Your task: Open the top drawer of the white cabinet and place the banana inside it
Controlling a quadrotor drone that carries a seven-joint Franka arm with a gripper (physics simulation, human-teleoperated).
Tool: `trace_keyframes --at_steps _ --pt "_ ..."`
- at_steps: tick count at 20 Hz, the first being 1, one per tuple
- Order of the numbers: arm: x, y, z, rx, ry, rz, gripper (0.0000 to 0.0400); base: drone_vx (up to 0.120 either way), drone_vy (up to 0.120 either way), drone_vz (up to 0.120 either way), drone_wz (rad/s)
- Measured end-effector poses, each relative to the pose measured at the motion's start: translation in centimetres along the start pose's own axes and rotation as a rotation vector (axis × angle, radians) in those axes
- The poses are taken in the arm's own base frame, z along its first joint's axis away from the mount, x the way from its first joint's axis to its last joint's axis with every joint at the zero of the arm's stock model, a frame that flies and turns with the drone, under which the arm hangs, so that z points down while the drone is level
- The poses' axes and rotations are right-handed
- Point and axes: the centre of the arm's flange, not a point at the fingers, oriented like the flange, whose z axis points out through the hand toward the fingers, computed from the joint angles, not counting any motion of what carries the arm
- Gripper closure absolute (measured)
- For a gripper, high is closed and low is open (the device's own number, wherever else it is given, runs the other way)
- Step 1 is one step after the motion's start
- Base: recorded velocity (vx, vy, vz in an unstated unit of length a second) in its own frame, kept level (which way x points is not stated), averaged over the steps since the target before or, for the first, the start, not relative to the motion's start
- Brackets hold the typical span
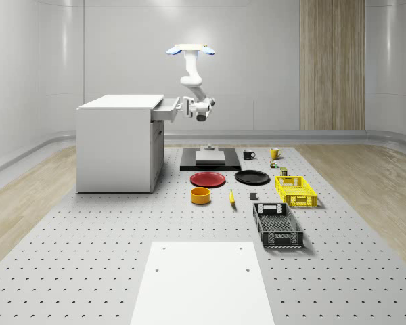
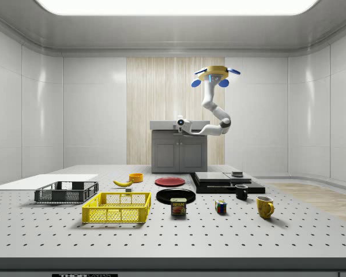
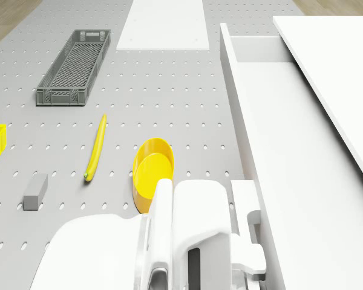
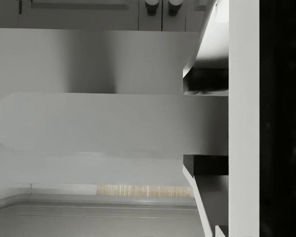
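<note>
Your drone hovers beside the white cabinet (image 1: 118, 142), tool (image 1: 187, 108) pinching its part-open top drawer's (image 3: 278, 121) handle; the slim yellow banana (image 3: 95, 148) lies on the perforated worktop (image 1: 88, 257) — light, soft, best gripped mid-length.

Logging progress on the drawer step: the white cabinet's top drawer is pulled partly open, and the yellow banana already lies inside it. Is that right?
Not quite. The white cabinet's top drawer is pulled partly open, but the yellow banana lies on the grey perforated table, beside the yellow bowl, not inside the drawer. The drone view shows this; the end effector is at the drawer front while the drone hovers above.
</note>
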Motion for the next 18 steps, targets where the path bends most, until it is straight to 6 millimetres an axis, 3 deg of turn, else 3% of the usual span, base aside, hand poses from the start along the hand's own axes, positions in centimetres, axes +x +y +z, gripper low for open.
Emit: trace_keyframes --at_steps 1,2,5,6,10,11,14,16,17,18 --pt "-0.4 -0.2 -0.4 -0.002 0.002 0.015 0.0252 0.000 0.000 0.000 0.000" --pt "-0.8 -0.4 -0.7 -0.005 0.009 0.013 0.0213 0.000 0.000 0.000 0.000" --pt "-0.4 -0.2 -1.6 0.003 0.003 -0.005 0.0253 0.000 0.000 0.000 0.000" --pt "0.2 0.2 -1.9 0.005 0.002 -0.035 0.0253 0.000 0.000 0.000 0.000" --pt "-0.4 -0.2 -3.9 0.000 0.004 0.009 0.0251 0.000 0.000 0.000 0.000" --pt "0.4 0.3 -4.2 -0.001 0.004 -0.022 0.0235 0.000 0.000 0.000 0.000" --pt "-0.5 -0.2 -5.9 -0.001 0.005 0.009 0.0249 0.000 0.000 0.000 0.000" --pt "0.4 0.4 -6.8 -0.004 0.006 -0.021 0.0230 0.000 0.000 0.000 0.000" --pt "0.5 0.6 -7.4 -0.016 0.015 -0.016 0.0180 0.000 0.000 0.000 0.000" --pt "0.3 0.4 -8.0 -0.013 0.013 -0.012 0.0203 0.000 0.000 0.000 0.000"
